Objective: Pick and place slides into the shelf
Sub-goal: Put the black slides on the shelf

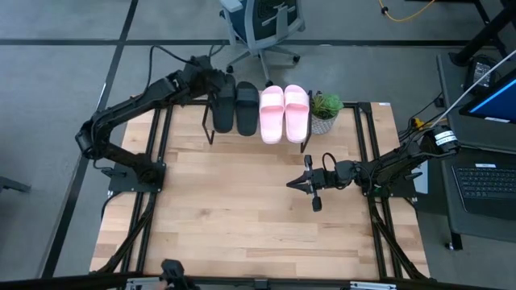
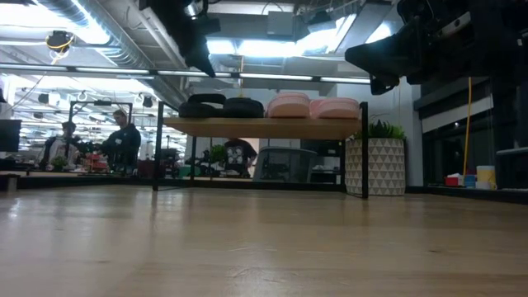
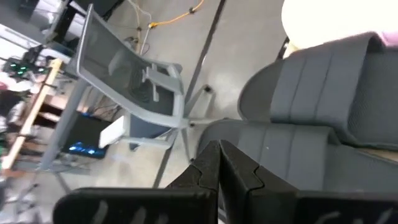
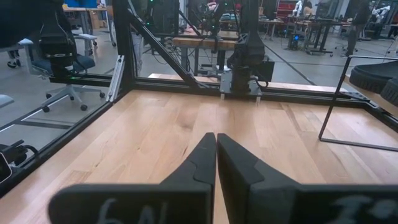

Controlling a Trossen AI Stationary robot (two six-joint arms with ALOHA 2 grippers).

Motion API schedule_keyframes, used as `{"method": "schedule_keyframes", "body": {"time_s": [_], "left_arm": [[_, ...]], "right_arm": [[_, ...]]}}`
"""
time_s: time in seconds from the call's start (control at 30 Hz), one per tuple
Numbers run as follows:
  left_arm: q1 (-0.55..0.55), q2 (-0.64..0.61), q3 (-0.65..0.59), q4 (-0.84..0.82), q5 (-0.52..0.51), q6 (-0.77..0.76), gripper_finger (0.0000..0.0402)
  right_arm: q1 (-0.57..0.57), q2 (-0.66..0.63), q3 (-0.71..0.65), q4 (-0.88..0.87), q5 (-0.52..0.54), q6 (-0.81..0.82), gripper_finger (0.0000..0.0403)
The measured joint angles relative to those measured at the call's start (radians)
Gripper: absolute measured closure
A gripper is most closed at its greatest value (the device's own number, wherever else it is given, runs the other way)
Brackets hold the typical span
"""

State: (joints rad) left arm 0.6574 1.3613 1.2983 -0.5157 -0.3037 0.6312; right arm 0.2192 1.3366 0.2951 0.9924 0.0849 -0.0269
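Evidently all four slides [image 1: 260, 113] lie on the shelf [image 1: 302, 138] at the table's far edge. We see the left gripper [image 1: 216, 79] closed and empty just above the black pair, and the right gripper [image 1: 295, 184] closed mid-table.

Both arms are showing matte black, jointed links on black base plates, with thin black cables looping alongside. The left claw [image 3: 219, 163] is presenting two dark angular fingers [image 3: 205, 168] with notched inner edges. The right claw [image 4: 216, 155] is looking alike, its housing carrying faint pale handwritten marks at 6 o'clock.
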Motion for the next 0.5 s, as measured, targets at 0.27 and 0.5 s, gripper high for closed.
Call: {"method": "schedule_keyframes", "body": {"time_s": [0.27,0.5], "left_arm": [[0.102,0.009,0.005,-0.030,0.169,-0.059,0.0401],[0.141,0.071,0.005,-0.033,0.201,-0.098,0.0401]], "right_arm": [[0.000,0.000,0.000,-0.001,0.000,0.000,0.0385],[0.000,0.000,0.000,-0.001,0.000,0.000,0.0385]]}}
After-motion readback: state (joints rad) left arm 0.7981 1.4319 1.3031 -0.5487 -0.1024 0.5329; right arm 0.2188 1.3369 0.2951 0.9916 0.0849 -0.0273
